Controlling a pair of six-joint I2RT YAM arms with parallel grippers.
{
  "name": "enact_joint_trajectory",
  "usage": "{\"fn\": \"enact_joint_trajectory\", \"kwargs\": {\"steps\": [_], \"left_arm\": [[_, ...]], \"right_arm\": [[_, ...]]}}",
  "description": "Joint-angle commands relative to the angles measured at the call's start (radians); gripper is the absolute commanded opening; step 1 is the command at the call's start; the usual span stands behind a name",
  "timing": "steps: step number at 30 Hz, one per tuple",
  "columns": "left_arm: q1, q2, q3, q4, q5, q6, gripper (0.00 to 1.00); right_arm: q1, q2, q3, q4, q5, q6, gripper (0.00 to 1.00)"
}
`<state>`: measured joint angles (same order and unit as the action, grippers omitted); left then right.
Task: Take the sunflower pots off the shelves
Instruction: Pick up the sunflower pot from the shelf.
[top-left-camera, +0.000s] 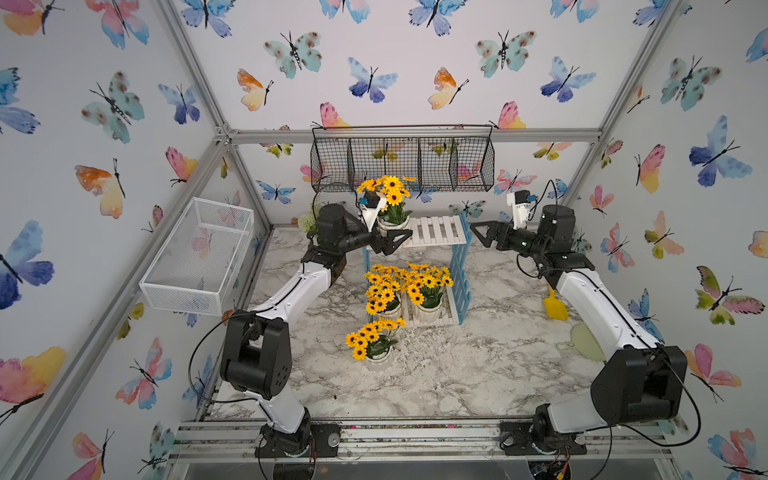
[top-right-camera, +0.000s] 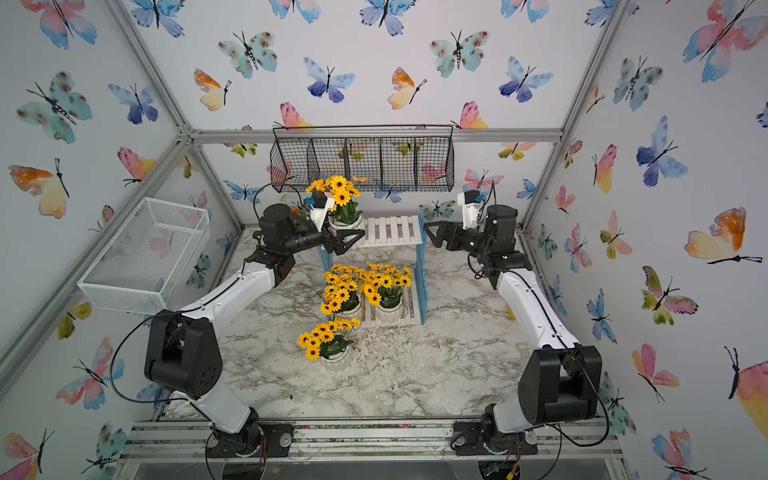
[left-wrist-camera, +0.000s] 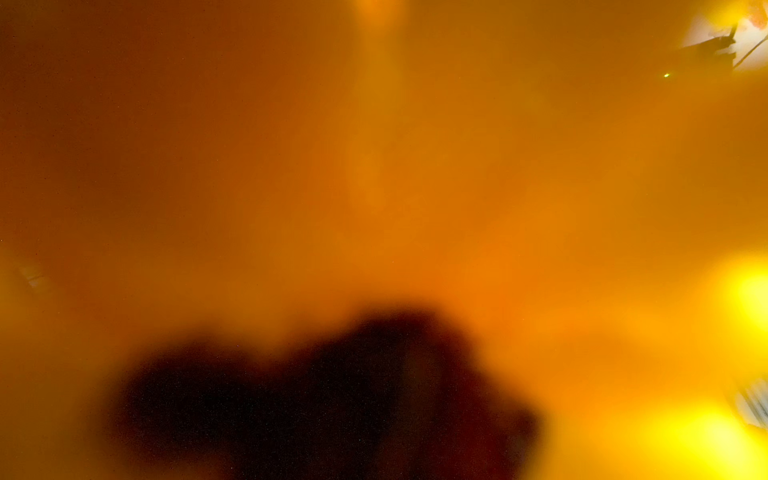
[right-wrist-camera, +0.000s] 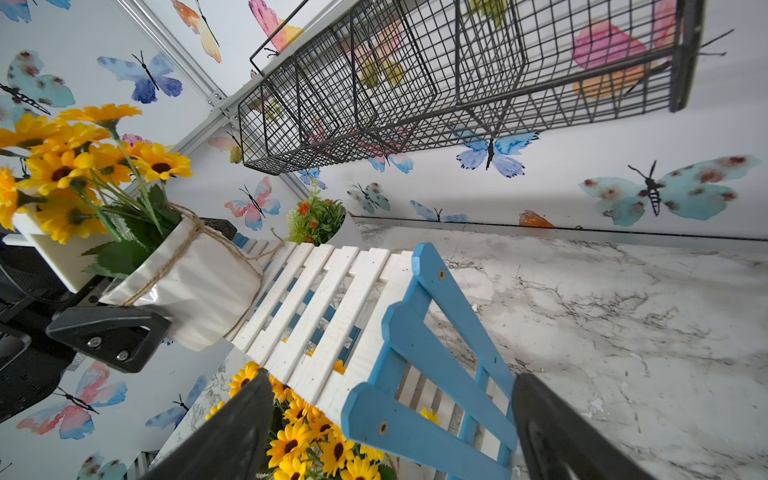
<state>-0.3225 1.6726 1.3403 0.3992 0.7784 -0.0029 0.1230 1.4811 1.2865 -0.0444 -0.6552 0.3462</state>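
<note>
Up on the top board of the shelves (top-left-camera: 436, 230), at the end nearest the left arm, the first sunflower pot (top-left-camera: 392, 225) is standing with twine tied round its white wall. I am reaching the left gripper (top-left-camera: 397, 237) around that pot, its jaws going to either side. In the right wrist view the near finger (right-wrist-camera: 110, 336) is lying against the pot's wall and the far one is showing behind it. Whether the jaws are truly squeezing or only straddling it, I cannot tell. The left wrist view is giving me only an orange-yellow blur with a dark patch.

I am hovering the right gripper (top-left-camera: 478, 236) off the opposite end of the top board, beside the blue side frame (top-left-camera: 462, 286). Its jaws are standing wide apart and carrying nothing.

On the lower board the second sunflower pot (top-left-camera: 392, 311) and the third sunflower pot (top-left-camera: 429, 313) are sitting side by side, their blossoms touching. The fourth sunflower pot (top-left-camera: 378, 361) is standing on the marble table (top-left-camera: 478, 365) just in front of the shelves.

Behind the shelves a pot of mixed flowers (right-wrist-camera: 316, 220) is standing near the back wall. A black wire basket (top-left-camera: 401, 164) is hanging on that wall above the shelves. A white mesh basket (top-left-camera: 199, 257) is hanging beside the left arm, and a yellow scoop (top-left-camera: 555, 308) is lying near the right arm.
</note>
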Motion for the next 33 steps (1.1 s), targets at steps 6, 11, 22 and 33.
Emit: {"fn": "enact_joint_trajectory", "kwargs": {"steps": [6,11,22,33], "left_arm": [[0.001,-0.078,0.017,0.060,0.002,0.003,0.00],[0.001,-0.099,0.025,0.047,0.015,0.006,0.00],[-0.027,-0.170,0.012,-0.024,0.038,0.039,0.00],[-0.143,-0.292,-0.084,-0.086,-0.008,0.078,0.00]], "right_arm": [[-0.005,-0.028,-0.027,0.001,-0.011,-0.016,0.92],[-0.005,-0.032,-0.027,-0.001,-0.008,-0.019,0.92],[-0.005,-0.056,-0.039,-0.005,-0.001,-0.019,0.92],[-0.004,-0.109,-0.057,-0.037,0.043,-0.007,0.93]]}}
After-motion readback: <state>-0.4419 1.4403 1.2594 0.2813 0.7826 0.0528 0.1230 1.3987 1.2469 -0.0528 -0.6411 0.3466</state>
